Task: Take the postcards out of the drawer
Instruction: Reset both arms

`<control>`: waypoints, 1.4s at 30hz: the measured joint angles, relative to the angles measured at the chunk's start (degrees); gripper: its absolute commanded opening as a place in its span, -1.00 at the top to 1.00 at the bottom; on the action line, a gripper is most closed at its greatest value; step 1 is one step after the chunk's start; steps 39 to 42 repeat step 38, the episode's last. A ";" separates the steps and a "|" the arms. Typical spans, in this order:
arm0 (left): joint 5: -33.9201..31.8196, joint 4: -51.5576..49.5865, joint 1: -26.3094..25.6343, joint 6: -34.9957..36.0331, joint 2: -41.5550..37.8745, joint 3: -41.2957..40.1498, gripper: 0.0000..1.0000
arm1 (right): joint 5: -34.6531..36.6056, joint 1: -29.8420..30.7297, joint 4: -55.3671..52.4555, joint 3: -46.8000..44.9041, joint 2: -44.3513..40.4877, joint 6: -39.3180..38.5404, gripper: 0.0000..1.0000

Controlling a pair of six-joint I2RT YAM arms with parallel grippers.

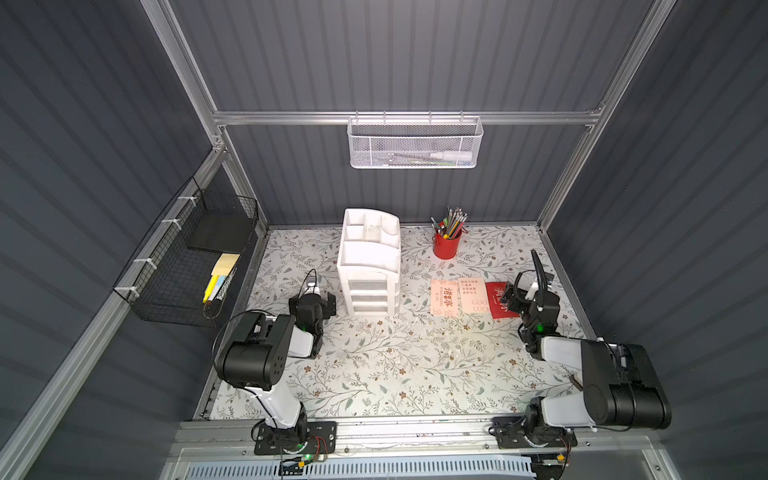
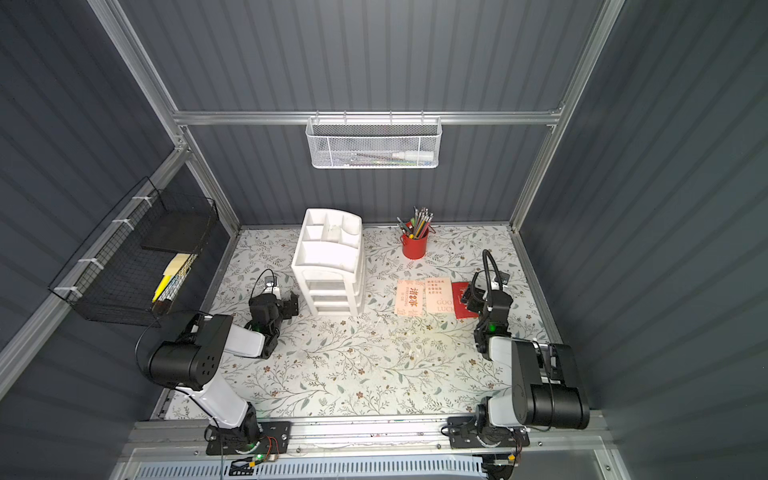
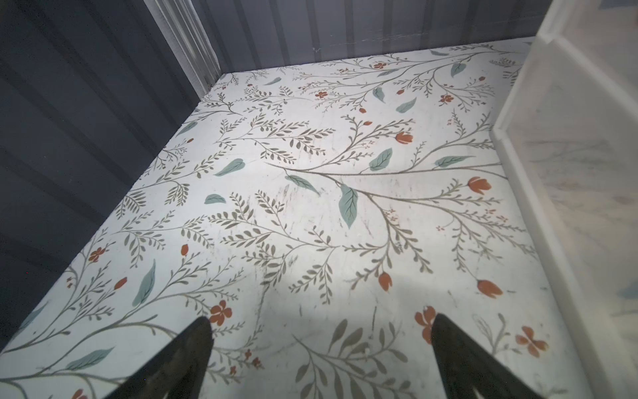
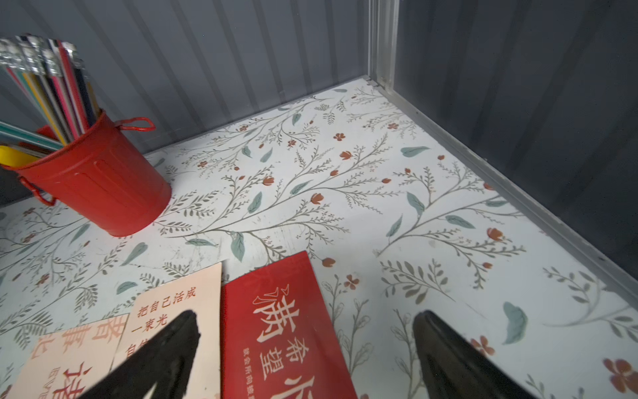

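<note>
Floral tabletop: postcards out, text clear only right-wrist; drawers seemingly shut; both jaws wide, empty.

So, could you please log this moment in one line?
postcards: three on table | left claw: open, empty | right claw: open over red postcard

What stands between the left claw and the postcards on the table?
The white drawer unit stands between the left claw and the postcards, with floral tabletop on either side of it; both top views show it.
</note>
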 measured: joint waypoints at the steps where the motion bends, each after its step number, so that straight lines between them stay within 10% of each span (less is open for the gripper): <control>1: 0.26 -0.09 0.33 -0.02 0.00 0.15 -0.99 | -0.96 0.00 1.62 -0.26 1.03 -0.37 -0.98; 8: 3.19 -1.79 2.97 -0.52 0.00 2.08 -0.99 | -7.80 0.20 14.51 -1.01 14.32 -5.11 -0.98; 42: 4.48 -2.80 3.39 -1.07 0.00 2.19 -0.99 | -6.12 3.15 3.04 2.89 7.65 -6.80 -0.98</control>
